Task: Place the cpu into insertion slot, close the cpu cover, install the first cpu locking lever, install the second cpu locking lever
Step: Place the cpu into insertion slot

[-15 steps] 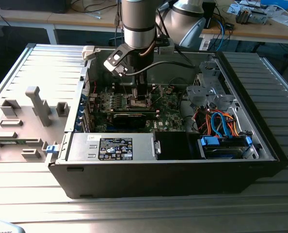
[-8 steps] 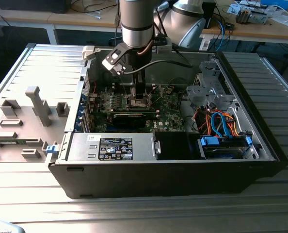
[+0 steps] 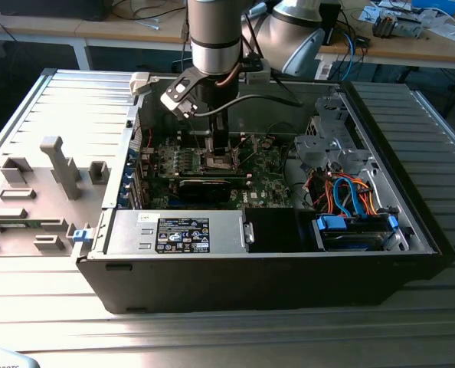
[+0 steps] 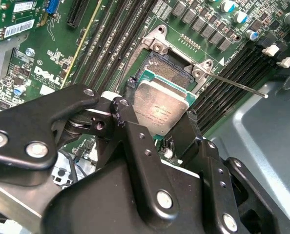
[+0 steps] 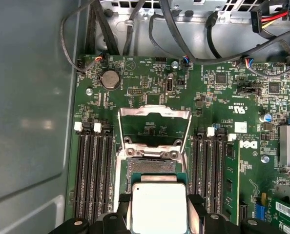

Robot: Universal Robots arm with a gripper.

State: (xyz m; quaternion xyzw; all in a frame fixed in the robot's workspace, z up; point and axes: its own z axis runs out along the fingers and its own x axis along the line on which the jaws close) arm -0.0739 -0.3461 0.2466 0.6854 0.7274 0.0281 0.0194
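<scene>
Your claw [image 5: 158, 205] is gripping the cpu [image 5: 158, 212] by two opposite edges, holding it just over the near part of the insertion slot [image 5: 151, 168]. If the chip is going down tilted or off square, you are risking a jam or damage to the slot. It is showing a flat, dull silver-grey top. Beyond the slot, the cpu cover [image 5: 155, 113] is lying flipped open.

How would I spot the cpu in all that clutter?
Look inside the open black case, at the green board lying in it, where the arm's gripper reaches down. Clamped between its black fingers, by the slot, is the cpu. It is the one flat, dull silver square among long black memory slots and green circuitry.
</scene>
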